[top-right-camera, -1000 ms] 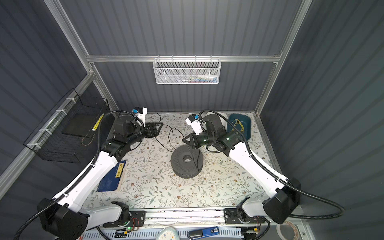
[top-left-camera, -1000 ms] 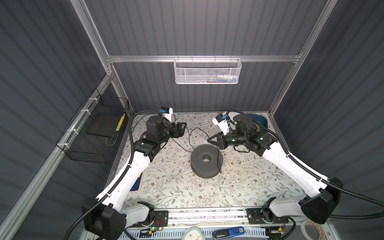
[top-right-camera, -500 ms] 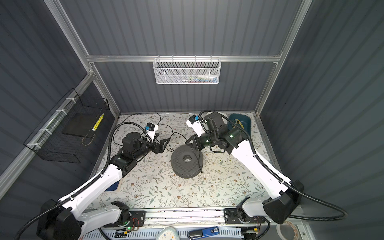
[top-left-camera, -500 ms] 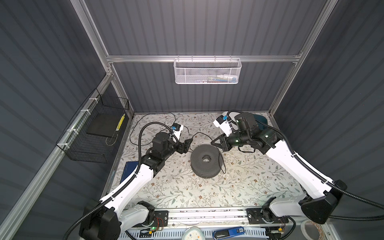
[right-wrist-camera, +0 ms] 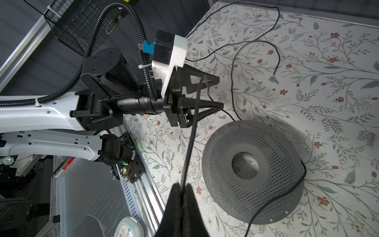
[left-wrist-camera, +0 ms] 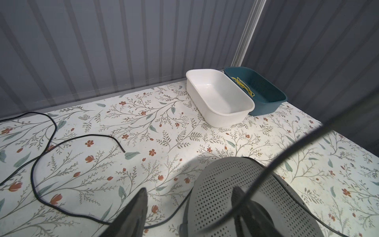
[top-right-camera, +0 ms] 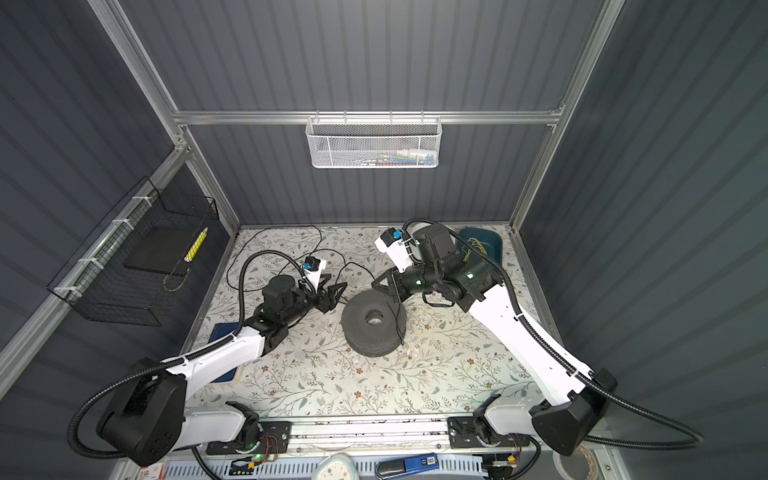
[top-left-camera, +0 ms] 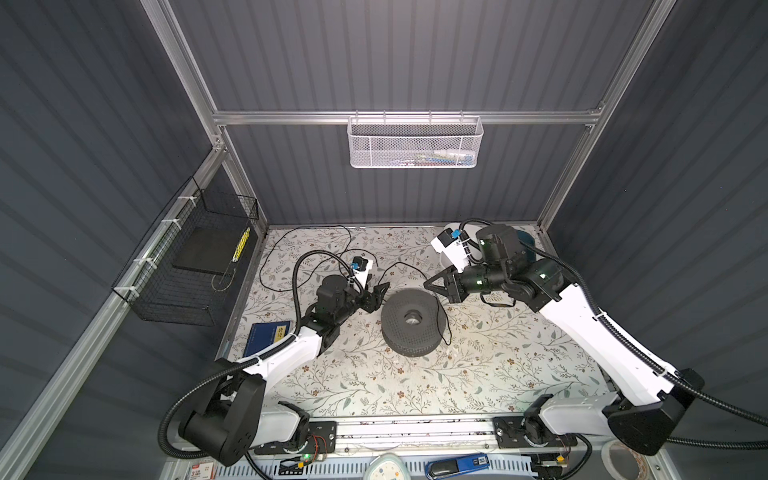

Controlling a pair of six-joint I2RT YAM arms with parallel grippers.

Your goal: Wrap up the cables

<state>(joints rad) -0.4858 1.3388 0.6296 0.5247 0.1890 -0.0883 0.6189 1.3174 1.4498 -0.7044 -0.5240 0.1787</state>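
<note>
A grey perforated spool (top-left-camera: pixel 411 322) (top-right-camera: pixel 374 322) lies flat mid-table. The thin black cable (left-wrist-camera: pixel 92 135) lies in loose loops at the back left, and one strand hangs down the spool's right side (top-left-camera: pixel 448 332). My right gripper (top-left-camera: pixel 427 284) (right-wrist-camera: pixel 183 187) hovers over the spool's back edge, shut on the cable. From there a slack stretch of cable (right-wrist-camera: pixel 190 133) runs to my left gripper (right-wrist-camera: pixel 220 92). The left gripper (top-left-camera: pixel 380 295) (left-wrist-camera: pixel 188 195) is open at the spool's left rim. That stretch crosses beside one of its fingers (left-wrist-camera: pixel 235 195).
A white tub (left-wrist-camera: pixel 219 96) and a teal tub (left-wrist-camera: pixel 264 92) holding a yellow wire stand at the back right. A blue booklet (top-left-camera: pixel 268 334) lies by the left arm. A black wire basket (top-left-camera: pixel 195 266) hangs on the left wall, a white mesh basket (top-left-camera: pixel 415 143) on the back wall.
My left arm has swung from the back left corner forward to the spool's left rim, and its jaws have narrowed. The right gripper stays shut on the cable and has barely shifted.
</note>
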